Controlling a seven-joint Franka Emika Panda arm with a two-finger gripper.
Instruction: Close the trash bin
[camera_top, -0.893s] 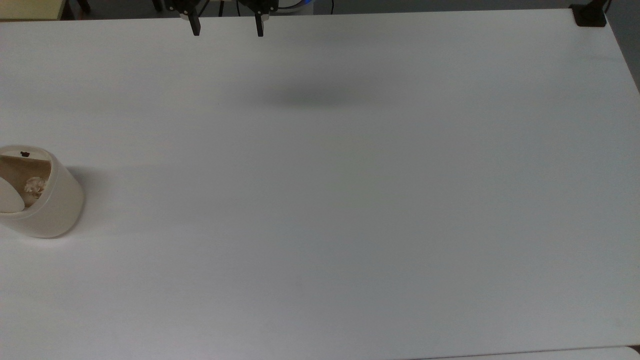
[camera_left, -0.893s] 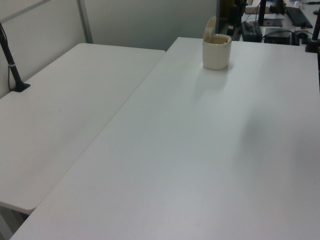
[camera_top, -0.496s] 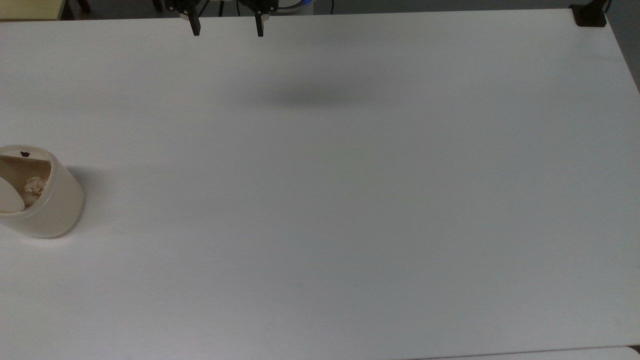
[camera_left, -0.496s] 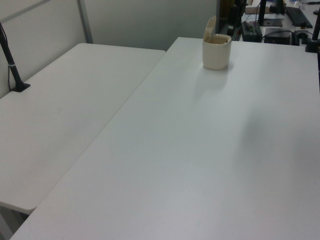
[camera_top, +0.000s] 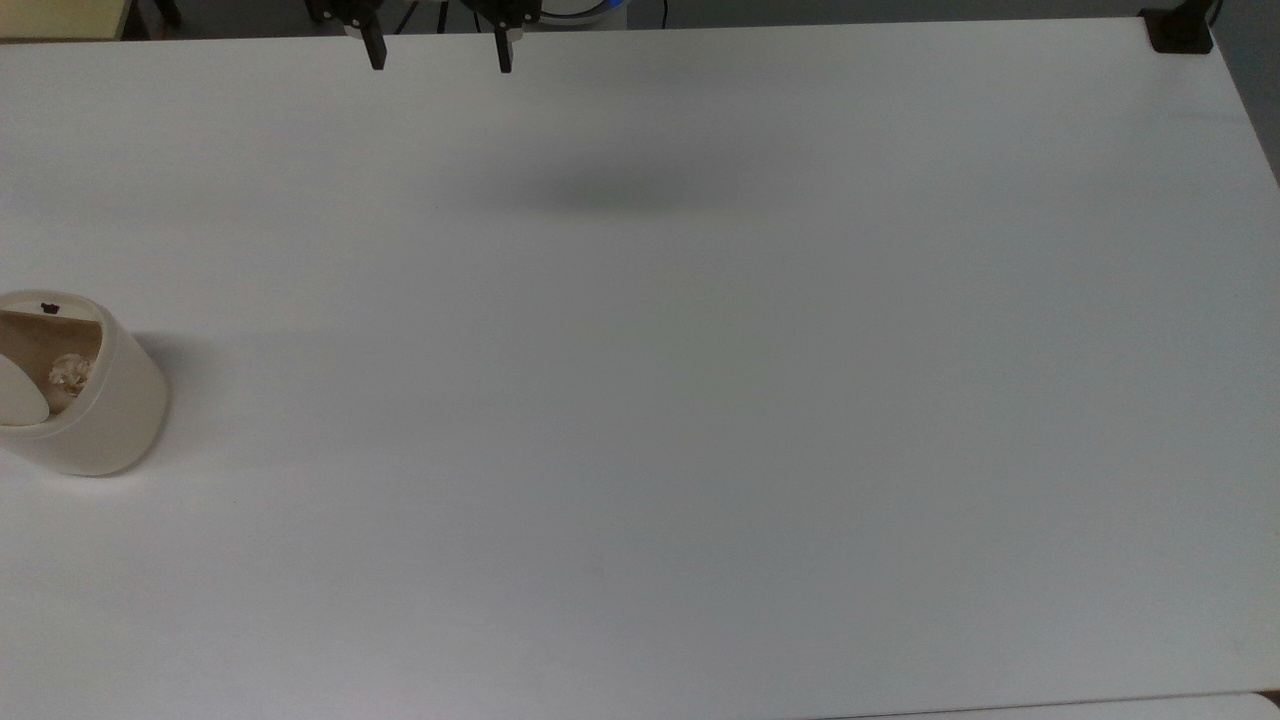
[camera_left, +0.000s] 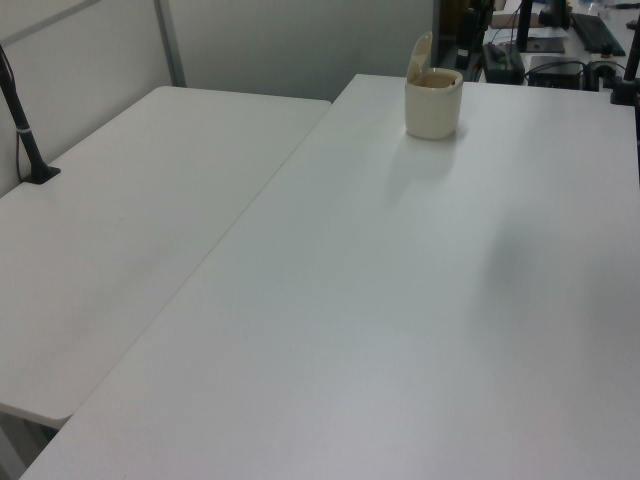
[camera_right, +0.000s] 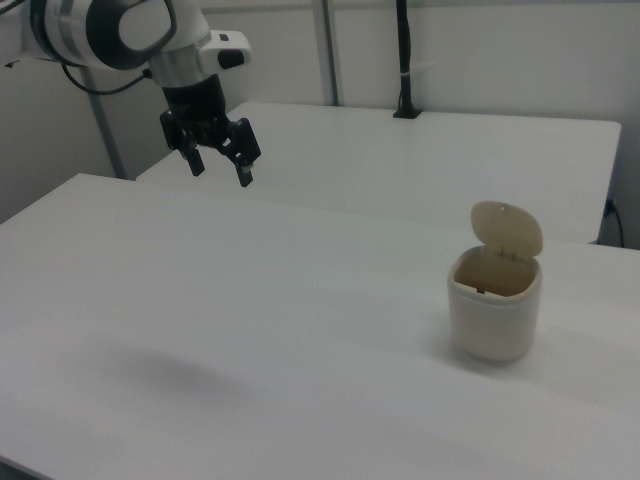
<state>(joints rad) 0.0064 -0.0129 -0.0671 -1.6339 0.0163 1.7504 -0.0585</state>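
The trash bin (camera_top: 85, 400) stands upright on the white bench (camera_top: 700, 400), hard against the top view's left edge and about halfway between the bench's far and near edges. Its oval lid (camera_right: 507, 229) is tipped up on its hinge, so the tan inside is exposed, and a small crumpled scrap (camera_top: 70, 372) lies in it. A small black mark (camera_top: 48, 307) sits on the rim. In the left view the trash bin (camera_left: 433, 101) stands near the bench's far edge.

The pincer (camera_right: 221, 164) hangs in the air above the bench, well apart from the trash bin, with its two black fingers (camera_top: 376, 50) spread wide and nothing between them. In the top view the pincer (camera_top: 438, 52) is over the bench's upper edge, and a soft shadow (camera_top: 620, 195) lies on the surface below it.

A second white table (camera_left: 120, 230) adjoins the bench, with a black pole (camera_left: 22, 125) clamped at its edge.
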